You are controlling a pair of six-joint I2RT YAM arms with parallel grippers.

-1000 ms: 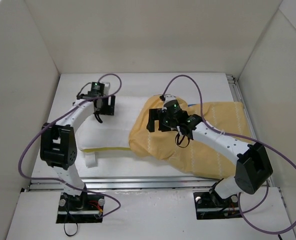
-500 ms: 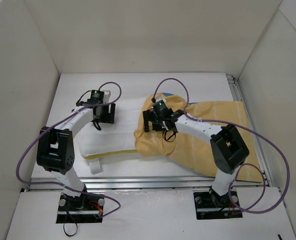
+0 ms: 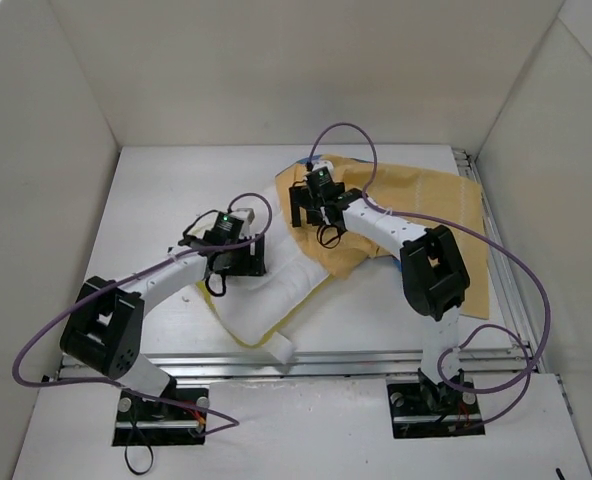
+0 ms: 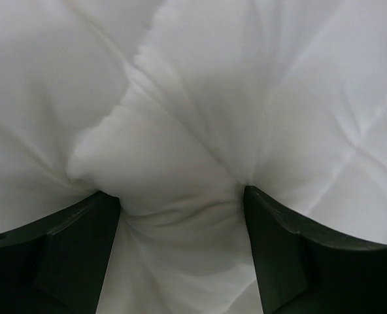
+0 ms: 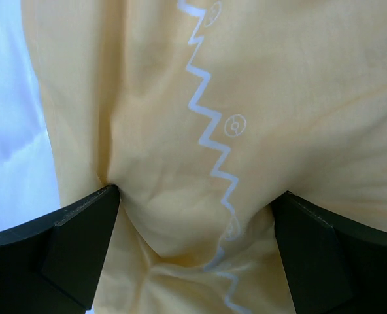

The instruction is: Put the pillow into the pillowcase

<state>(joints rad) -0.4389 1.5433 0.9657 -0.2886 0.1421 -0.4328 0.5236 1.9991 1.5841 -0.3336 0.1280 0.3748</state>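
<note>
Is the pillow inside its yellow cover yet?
Not fully. A big part of the white pillow lies bare, outside the pillowcase. Whether its far end is tucked in, I cannot tell.

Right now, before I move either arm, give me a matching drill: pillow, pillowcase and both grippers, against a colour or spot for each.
1 pillow
2 pillowcase
3 left gripper
4 right gripper

a on yellow cloth, jaws gripping it
b white, near middle of table
c yellow-orange, far right
d squeezing white quilting

Pairs: 1-b, 2-c, 3-d, 4-a
</note>
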